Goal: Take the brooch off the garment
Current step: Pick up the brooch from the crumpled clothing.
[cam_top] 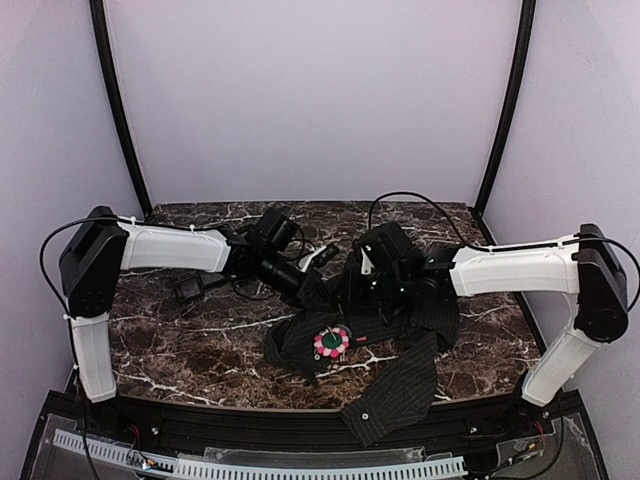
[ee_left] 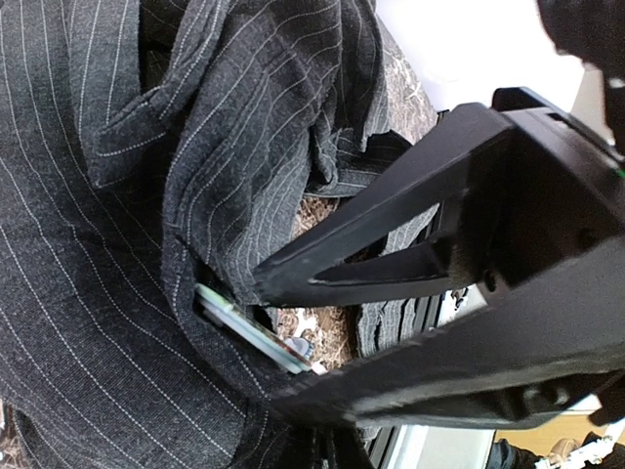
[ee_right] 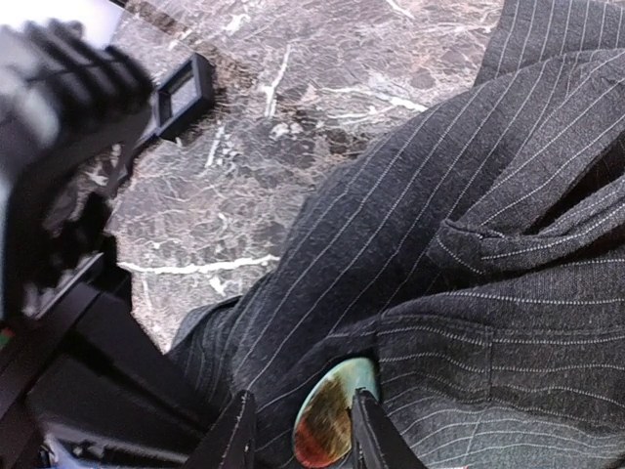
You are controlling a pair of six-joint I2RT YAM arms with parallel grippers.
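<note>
Where brooch point(cam_top: 331, 342) sits: lower centre of top view, on striped shirt point(cam_top: 410, 385)
My right jaws: apart, straddling its disc at bottom of wrist view
My left jaws: apart, at the shirt by the brooch

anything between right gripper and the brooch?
Nothing visible. In the right wrist view the brooch sits between the fingers of the right gripper; folds of the garment lie beside it, not across it.
</note>
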